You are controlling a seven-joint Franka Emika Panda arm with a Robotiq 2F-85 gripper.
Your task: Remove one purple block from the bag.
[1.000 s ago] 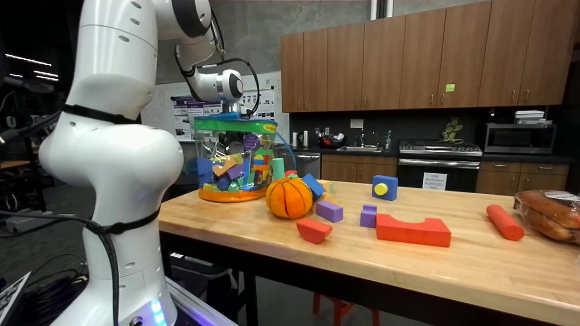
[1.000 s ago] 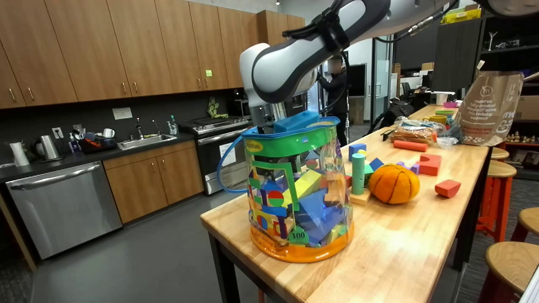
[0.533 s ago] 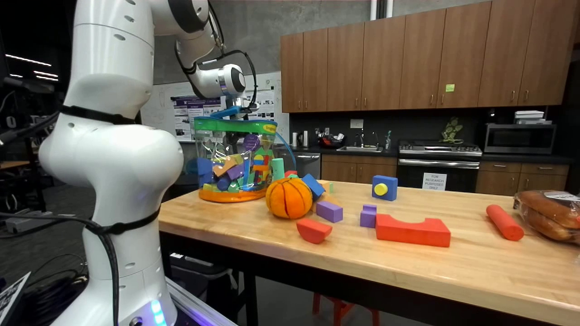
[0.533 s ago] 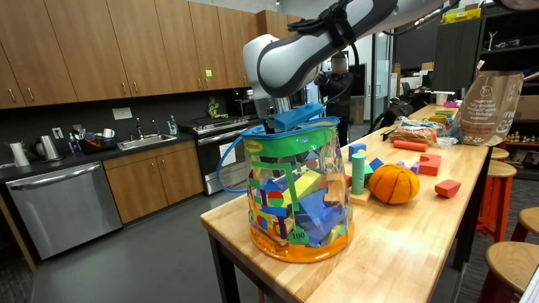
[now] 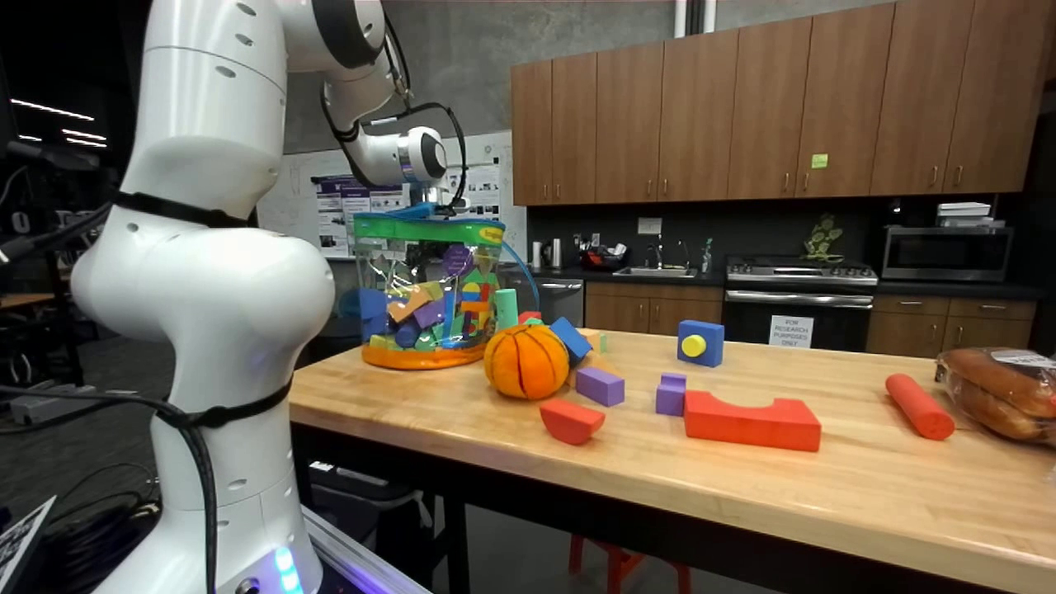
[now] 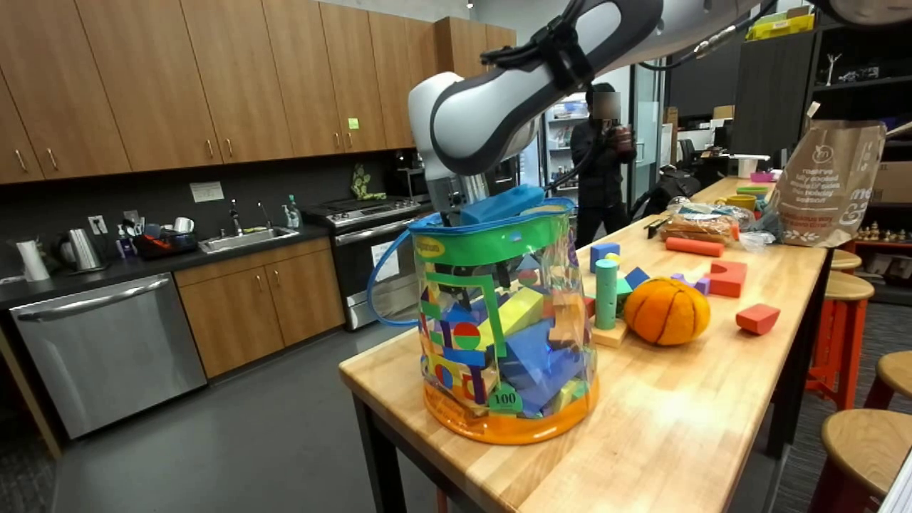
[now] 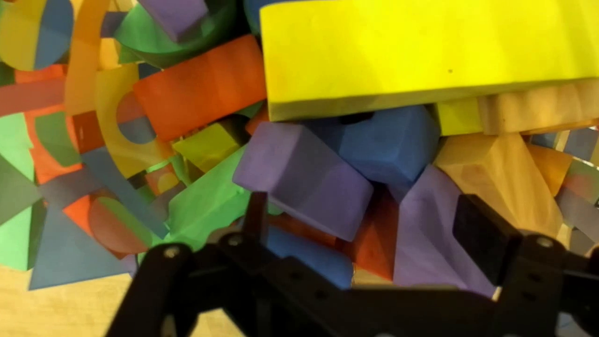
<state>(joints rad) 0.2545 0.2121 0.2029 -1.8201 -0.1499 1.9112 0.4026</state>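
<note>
The clear bag (image 5: 396,272) with green rim and orange base stands upright on the table, full of blocks; it also shows in an exterior view (image 6: 541,431). In the wrist view a purple block (image 7: 311,182) lies tilted on the pile, and a second purple block (image 7: 423,234) with a curved face lies right of it. A third purple piece (image 7: 178,14) shows at the top left. My gripper (image 7: 362,208) is open and empty, inside the bag above the pile. The two purple blocks show between and beyond its fingers (image 7: 484,238). In an exterior view the gripper is dim through the plastic.
A long yellow block (image 7: 421,51) and a blue block (image 7: 393,145) lie close to the purple ones. Outside the bag are an orange pumpkin ball (image 5: 526,361), a green cylinder (image 6: 605,293), purple blocks (image 5: 600,385) and red blocks (image 5: 752,419). A blue handle (image 6: 377,285) hangs beside the bag.
My wrist rose a little by half a second ago and has since lowered again, with the gripper down in the bag. The bag and blocks outside have not moved. A person behind moved right.
</note>
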